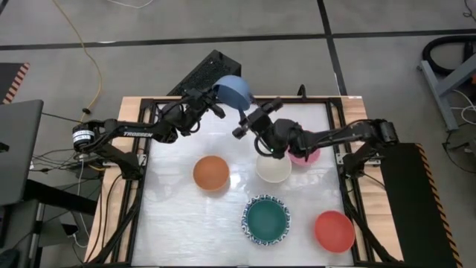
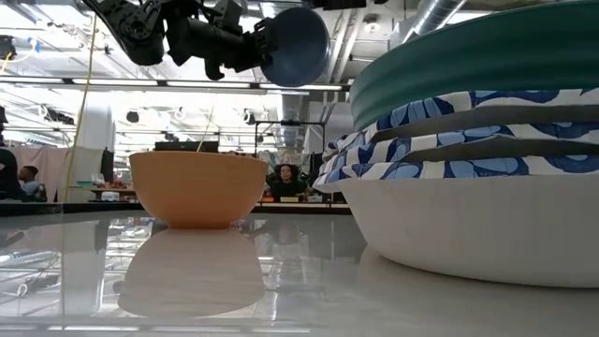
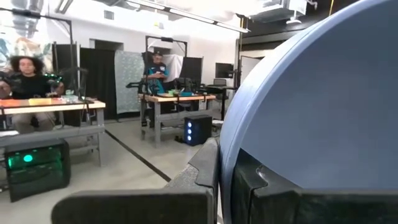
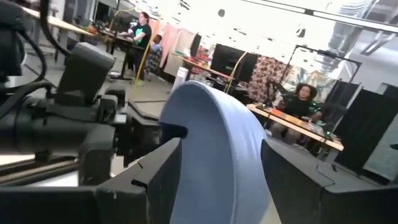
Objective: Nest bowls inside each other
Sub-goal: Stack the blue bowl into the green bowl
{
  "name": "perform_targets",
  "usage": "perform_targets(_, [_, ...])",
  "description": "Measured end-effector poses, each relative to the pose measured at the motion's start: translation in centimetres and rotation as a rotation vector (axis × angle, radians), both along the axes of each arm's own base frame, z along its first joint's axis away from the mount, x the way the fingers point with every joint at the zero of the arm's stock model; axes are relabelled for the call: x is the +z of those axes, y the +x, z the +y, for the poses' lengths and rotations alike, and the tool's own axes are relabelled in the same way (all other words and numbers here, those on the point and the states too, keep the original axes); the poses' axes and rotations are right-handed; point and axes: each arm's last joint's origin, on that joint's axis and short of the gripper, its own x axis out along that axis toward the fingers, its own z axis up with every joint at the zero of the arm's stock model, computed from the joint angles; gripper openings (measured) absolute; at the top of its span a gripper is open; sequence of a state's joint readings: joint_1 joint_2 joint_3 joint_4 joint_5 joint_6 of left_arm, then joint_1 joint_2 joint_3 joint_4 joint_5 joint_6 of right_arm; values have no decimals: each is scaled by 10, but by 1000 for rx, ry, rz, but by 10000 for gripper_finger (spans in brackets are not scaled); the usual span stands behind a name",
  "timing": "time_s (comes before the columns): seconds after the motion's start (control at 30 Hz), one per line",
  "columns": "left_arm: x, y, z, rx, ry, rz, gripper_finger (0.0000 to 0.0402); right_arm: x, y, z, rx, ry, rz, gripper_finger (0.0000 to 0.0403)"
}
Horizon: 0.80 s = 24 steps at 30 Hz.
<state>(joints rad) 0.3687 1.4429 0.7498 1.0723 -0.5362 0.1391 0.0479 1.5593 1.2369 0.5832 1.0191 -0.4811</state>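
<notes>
Two grippers meet at the blue bowl [image 1: 235, 91] held above the table's far edge: left gripper [image 1: 210, 102] pinches its rim, right gripper [image 1: 249, 119] straddles it wide, so early release risks dropping it.

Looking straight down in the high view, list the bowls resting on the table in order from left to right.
orange bowl → green bowl, topmost of a stack with a blue-patterned rim → cream bowl → pink bowl → red bowl.
</notes>
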Motion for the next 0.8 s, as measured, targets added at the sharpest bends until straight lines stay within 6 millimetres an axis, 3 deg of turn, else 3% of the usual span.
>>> perform_targets(0.27, [0, 0, 0, -12, 1, -3, 0, -6, 0, -19, -49, 25, 28, 238])
perform_targets(0.43, [0, 1, -1, -38, -11, -23, 0, -9, 1, -24, -61, 45, 40, 216])
perform_targets(0.57, [0, 1, -1, -45, -12, -27, 0, -9, 0, -25, -78, 50, 33, 178])
perform_targets(0.8, [0, 4, -7, -119, 0, -22, 2, -9, -2, -26, -142, 59, 30, 77])
